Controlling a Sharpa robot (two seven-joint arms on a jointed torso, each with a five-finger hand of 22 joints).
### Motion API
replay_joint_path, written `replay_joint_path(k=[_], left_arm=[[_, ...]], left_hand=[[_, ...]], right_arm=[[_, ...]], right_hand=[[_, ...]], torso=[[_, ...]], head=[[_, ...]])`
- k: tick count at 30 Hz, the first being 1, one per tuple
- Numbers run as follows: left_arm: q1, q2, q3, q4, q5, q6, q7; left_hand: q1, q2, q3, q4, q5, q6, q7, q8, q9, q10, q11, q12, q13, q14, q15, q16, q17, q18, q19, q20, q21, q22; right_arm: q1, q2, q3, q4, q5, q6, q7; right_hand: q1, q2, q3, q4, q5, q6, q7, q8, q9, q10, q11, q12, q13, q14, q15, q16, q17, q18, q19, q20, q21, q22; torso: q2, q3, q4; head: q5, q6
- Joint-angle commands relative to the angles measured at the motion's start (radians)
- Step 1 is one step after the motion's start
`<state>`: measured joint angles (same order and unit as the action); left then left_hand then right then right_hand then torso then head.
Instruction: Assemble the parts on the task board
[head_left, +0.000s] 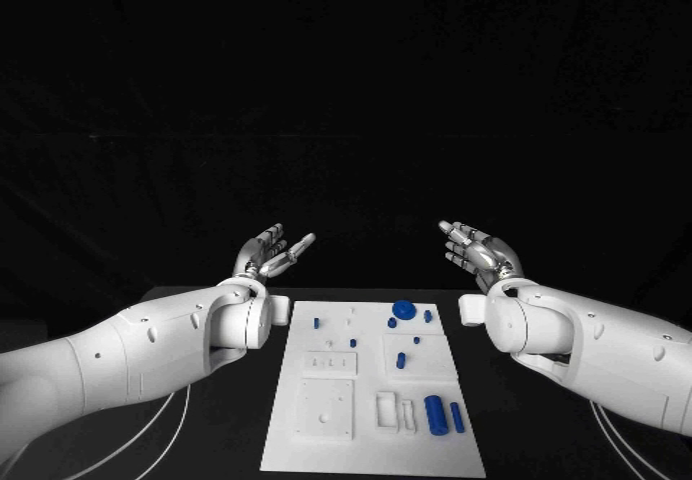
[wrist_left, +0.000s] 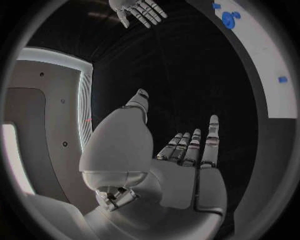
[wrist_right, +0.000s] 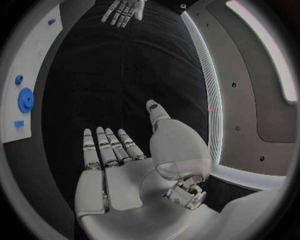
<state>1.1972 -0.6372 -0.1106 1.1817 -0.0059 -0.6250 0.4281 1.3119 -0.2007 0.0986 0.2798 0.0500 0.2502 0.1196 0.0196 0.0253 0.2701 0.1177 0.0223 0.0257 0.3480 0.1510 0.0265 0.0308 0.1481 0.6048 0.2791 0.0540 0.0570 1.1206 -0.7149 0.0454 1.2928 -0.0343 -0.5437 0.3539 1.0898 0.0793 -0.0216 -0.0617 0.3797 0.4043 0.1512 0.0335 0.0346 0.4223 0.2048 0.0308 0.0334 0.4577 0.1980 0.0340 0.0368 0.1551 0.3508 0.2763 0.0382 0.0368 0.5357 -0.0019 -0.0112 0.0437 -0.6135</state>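
Currently both hands hover with fingers spread and empty, the left hand (head_left: 274, 251) left of centre and the right hand (head_left: 480, 252) right of centre, both beyond the far end of the task board (head_left: 372, 455), which fills the lower middle of the head view. Its blue parts, a round disc (head_left: 404, 310) at the board's top and two cylinders (head_left: 444, 413) lower right, look small, rigid, light and likely slick, best pinched across their sides; nothing blocks the reach, though neighbouring small pegs (head_left: 402, 360) crowd them
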Motion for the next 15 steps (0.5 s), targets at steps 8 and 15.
replay_joint_path(k=[8, 15], left_arm=[[0.073, 0.070, -0.045, -0.191, -0.036, 0.224, -0.104], [0.080, 0.077, -0.050, -0.211, -0.038, 0.236, -0.110]], left_hand=[[0.058, -0.001, 0.008, 0.013, 0.005, 0.026, 0.010, 0.009, 0.003, 0.023, 0.009, 0.006, 0.003, 0.023, 0.005, 0.007, 0.003, 0.020, 0.029, 0.009, 0.007, 0.004], [0.061, 0.040, 0.028, -0.002, 0.003, 0.067, 0.033, 0.012, 0.006, 0.102, 0.034, 0.011, 0.007, 0.050, 0.007, 0.009, 0.004, 0.021, 0.038, 0.008, 0.008, 0.005]], right_arm=[[0.047, 0.042, 0.028, -0.181, -0.109, 0.411, -0.239], [0.058, 0.053, 0.035, -0.224, -0.123, 0.471, -0.276]], right_hand=[[0.129, -0.025, 0.012, -0.088, 0.011, 0.243, 0.031, 0.014, 0.012, 0.287, 0.006, 0.016, 0.013, 0.282, 0.008, 0.015, 0.012, -0.031, 0.225, -0.044, 0.015, 0.013], [0.156, -0.024, 0.045, -0.142, -0.006, 0.375, 0.015, 0.018, 0.018, 0.417, -0.010, 0.021, 0.018, 0.357, 0.007, 0.018, 0.016, -0.051, 0.290, -0.062, 0.018, 0.017]], torso=[[0.000, 0.0000, -0.0003], [0.000, 0.0000, -0.0003]], head=[[0.000, 0.000], [0.000, 0.000]])
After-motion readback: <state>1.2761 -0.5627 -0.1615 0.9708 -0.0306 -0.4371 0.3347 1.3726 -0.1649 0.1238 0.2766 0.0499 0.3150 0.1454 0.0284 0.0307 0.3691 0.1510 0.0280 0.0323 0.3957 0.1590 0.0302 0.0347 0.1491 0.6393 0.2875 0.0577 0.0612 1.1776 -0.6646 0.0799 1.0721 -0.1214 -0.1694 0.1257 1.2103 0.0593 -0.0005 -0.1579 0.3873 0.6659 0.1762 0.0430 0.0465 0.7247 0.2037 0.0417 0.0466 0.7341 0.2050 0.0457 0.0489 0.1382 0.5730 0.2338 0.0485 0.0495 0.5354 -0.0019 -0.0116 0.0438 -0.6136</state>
